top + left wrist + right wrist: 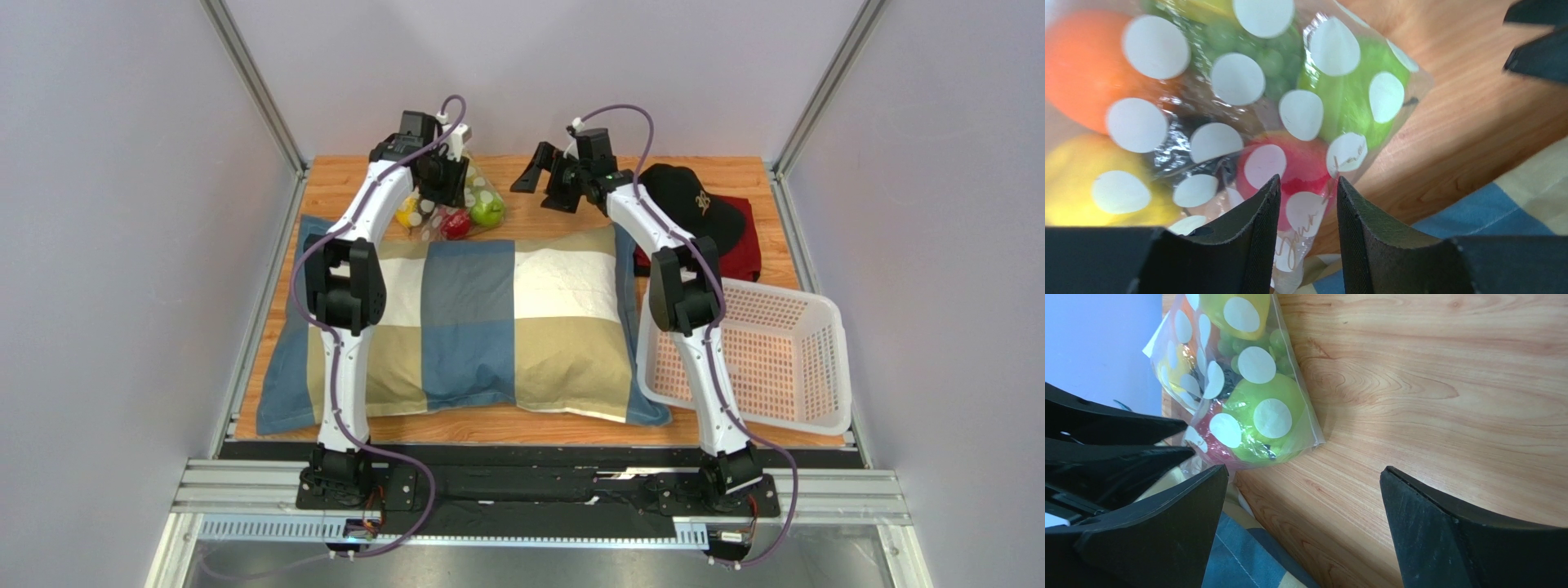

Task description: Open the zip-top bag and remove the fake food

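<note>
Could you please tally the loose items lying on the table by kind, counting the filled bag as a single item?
Pillow: 1
Zip-top bag: 1
Cap: 1
Red cloth: 1
Basket: 1
Total: 5

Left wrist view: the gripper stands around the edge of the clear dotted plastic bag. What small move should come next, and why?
Probably close the left gripper on the clear white-dotted plastic bag: its edge lies between the fingers with a gap showing, and the right gripper hangs open nearby, holding nothing.
</note>
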`<state>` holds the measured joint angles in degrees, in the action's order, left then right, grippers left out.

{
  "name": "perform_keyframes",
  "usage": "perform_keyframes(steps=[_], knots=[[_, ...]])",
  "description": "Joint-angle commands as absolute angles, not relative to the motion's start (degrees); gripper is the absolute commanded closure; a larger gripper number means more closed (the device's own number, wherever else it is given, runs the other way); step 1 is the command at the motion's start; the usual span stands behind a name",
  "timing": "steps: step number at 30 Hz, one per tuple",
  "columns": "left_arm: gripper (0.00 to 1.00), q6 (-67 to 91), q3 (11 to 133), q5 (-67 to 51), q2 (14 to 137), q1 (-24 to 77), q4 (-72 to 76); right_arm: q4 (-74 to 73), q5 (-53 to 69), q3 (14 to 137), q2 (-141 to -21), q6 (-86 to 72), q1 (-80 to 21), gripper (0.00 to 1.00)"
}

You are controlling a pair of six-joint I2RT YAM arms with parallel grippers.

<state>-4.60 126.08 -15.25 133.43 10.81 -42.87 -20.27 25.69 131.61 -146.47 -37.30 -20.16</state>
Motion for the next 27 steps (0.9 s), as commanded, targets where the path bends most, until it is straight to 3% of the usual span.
perform_keyframes(steps=[1, 7, 14, 16, 20, 22, 27], knots=[[0.55, -9.14, 127.89, -19.77, 133.33, 10.9, -46.05, -17.75, 26.98, 131.57, -141.42, -37.27, -20.39, 0.0], [0.55, -8.7, 128.4, -21.97, 135.08, 11.07, -45.7, -17.58, 26.72, 130.69, -140.71, -36.91, -20.39, 0.0], [0.6, -11.76, 132.01, -14.69, 138.69, 13.53, -48.25, -17.58, 26.28, 130.78, -140.97, -36.74, -20.39, 0.0], [0.65, -13.0, 132.45, -12.4, 138.95, 14.06, -48.25, -17.58, 26.1, 131.39, -141.06, -36.65, -20.3, 0.0], [0.93, -15.9, 133.59, -6.7, 139.13, 14.76, -47.29, -18.28, 26.54, 132.54, -141.68, -36.39, -20.39, 0.0], [1.0, -16.08, 133.94, -4.93, 138.96, 14.94, -46.15, -18.19, 26.37, 132.1, -141.42, -36.21, -20.39, 0.0], [1.0, -17.31, 132.02, -10.18, 136.07, 16.25, -42.9, -20.29, 25.49, 132.01, -140.63, -34.81, -20.13, 0.0]])
